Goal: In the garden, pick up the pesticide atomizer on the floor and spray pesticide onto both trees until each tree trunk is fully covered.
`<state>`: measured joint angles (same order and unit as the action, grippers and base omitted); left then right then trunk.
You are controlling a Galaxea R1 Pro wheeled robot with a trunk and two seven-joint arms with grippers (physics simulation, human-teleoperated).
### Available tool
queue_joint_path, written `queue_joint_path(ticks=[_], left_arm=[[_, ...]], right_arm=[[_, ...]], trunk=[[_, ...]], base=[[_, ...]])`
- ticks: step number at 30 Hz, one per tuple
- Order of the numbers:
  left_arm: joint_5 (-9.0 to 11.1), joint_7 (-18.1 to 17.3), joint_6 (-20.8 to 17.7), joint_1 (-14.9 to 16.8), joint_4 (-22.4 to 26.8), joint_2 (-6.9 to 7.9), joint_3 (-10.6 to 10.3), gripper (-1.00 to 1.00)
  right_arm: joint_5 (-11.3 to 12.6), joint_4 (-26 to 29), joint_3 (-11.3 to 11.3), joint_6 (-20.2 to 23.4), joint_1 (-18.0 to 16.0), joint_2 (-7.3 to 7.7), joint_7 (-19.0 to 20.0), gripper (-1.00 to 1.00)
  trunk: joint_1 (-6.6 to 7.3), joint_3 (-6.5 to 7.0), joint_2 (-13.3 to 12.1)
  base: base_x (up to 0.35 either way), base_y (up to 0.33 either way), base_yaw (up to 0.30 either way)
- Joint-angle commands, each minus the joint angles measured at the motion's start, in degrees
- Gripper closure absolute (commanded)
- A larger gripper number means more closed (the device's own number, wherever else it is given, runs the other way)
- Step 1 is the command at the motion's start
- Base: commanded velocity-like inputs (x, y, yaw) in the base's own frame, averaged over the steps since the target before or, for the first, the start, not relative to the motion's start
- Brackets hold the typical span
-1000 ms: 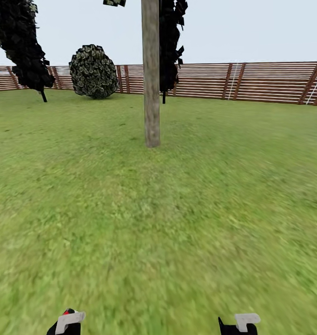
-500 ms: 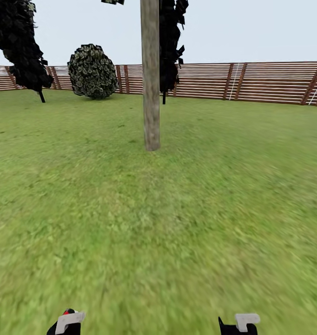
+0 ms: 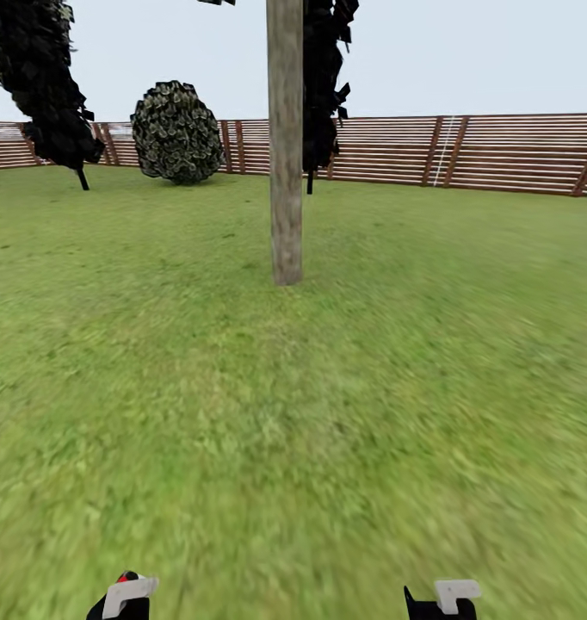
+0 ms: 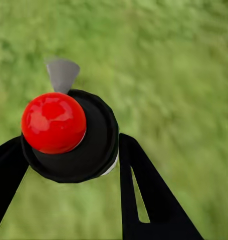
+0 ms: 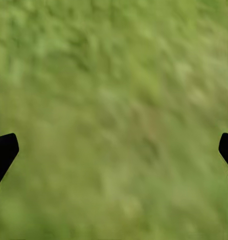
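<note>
While the left claw [image 4: 68,150] grips the pesticide atomizer [image 4: 68,137], the tree trunk [image 3: 285,146] stands well ahead of it. The right claw [image 5: 114,150] is spread wide, empty. Spraying from this range would likely miss the bark.

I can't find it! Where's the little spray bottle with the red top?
The pesticide atomizer sits clamped in the left tool, low at the head view's left edge above the grass.
</note>
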<state>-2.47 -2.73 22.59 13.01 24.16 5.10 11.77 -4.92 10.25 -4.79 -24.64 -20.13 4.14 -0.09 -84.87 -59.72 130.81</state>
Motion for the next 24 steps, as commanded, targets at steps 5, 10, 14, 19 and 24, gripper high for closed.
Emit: queue_joint_path(ticks=[5,10,14,19,24], left_arm=[[0.01,0.00,0.00,0.00,0.01,0.00,0.00,1.00],[0.01,0.00,0.00,0.00,0.01,0.00,-0.05,1.00],[0.01,0.00,0.00,0.00,0.01,0.00,-0.07,1.00],[0.01,0.00,0.00,0.00,0.01,0.00,-0.07,1.00],[0.01,0.00,0.00,0.00,0.01,0.00,-0.08,1.00]], right_arm=[[0.00,0.01,-0.03,-0.01,0.00,0.02,0.00,-1.00],[0.00,-0.05,-0.04,0.02,0.00,0.06,-0.05,-1.00],[-0.04,-0.06,-0.05,-0.03,0.00,0.09,-0.12,-1.00],[-0.08,-0.06,-0.05,-0.05,0.00,0.13,-0.16,-1.00],[-0.09,-0.06,-0.05,-0.06,0.00,0.10,-0.12,-1.00]], trunk=[[0.00,0.00,0.00],[0.00,0.00,0.00],[0.00,0.00,0.00],[0.00,0.00,0.00],[0.00,0.00,0.00]], base=[[0.337,0.000,0.111],[0.337,0.000,0.010],[0.337,0.000,0.001],[0.337,0.000,0.000],[0.337,0.000,0.000]])
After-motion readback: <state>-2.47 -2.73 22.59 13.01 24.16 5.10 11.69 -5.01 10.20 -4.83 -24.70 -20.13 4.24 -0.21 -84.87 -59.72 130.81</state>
